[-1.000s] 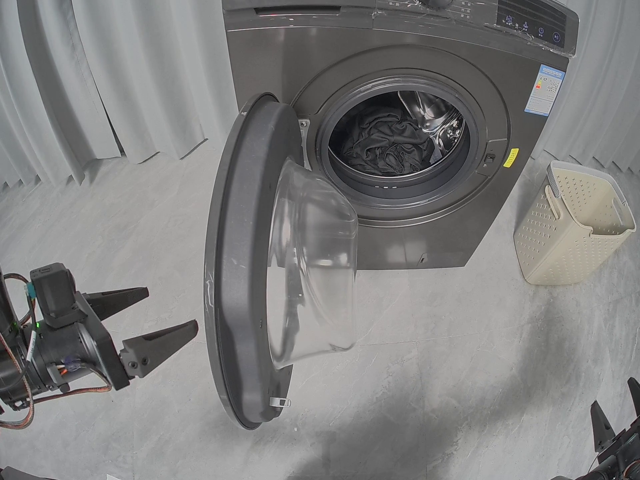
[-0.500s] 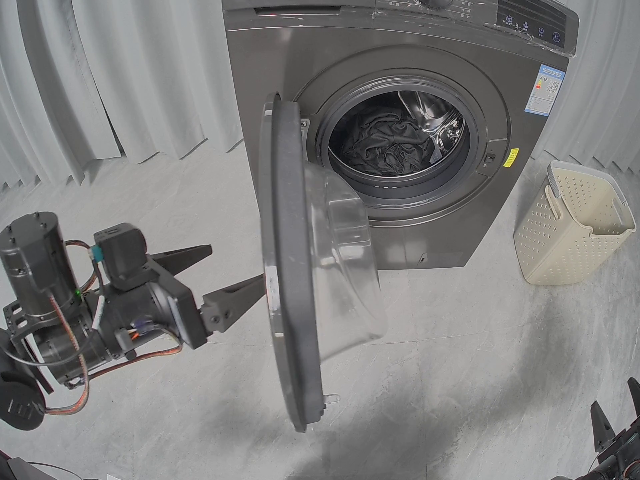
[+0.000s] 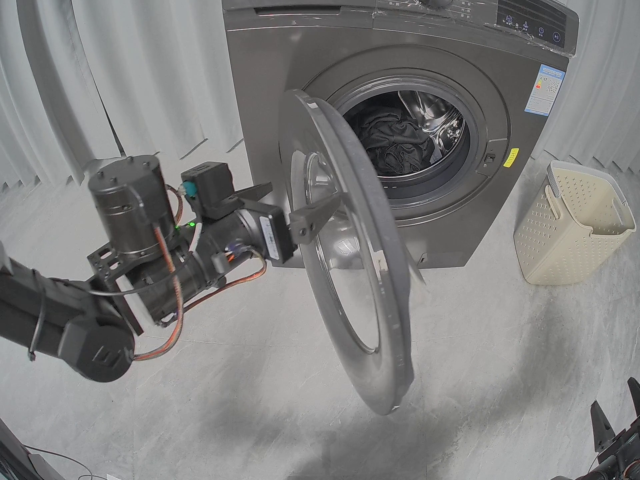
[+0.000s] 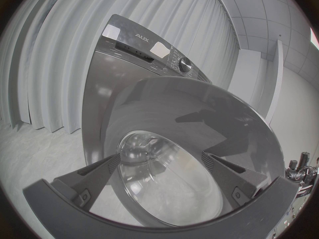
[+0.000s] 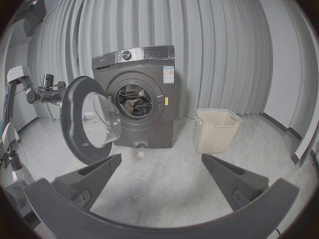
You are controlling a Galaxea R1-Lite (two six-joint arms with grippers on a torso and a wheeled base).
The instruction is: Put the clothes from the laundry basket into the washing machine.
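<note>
Our left gripper (image 3: 303, 198), spread wide, has pushed the door (image 3: 383, 301) half shut. Dark crumpled clothes (image 3: 393, 141) lie inside the washing machine (image 3: 400, 48); the right wrist view adds the door's glass bowl (image 5: 101, 120).

L gripper (image 3: 303, 193) & its arm have come fwd from the robot's left to the outer face of the washer door (image 3: 393, 315). Fingers spread as before, lower tip now at the glass; contact unclear. Door swung from wide open, thru edge-on, to approx half shut. Its rim now covers the left part of the drum opening (image 3: 427, 141).
</note>
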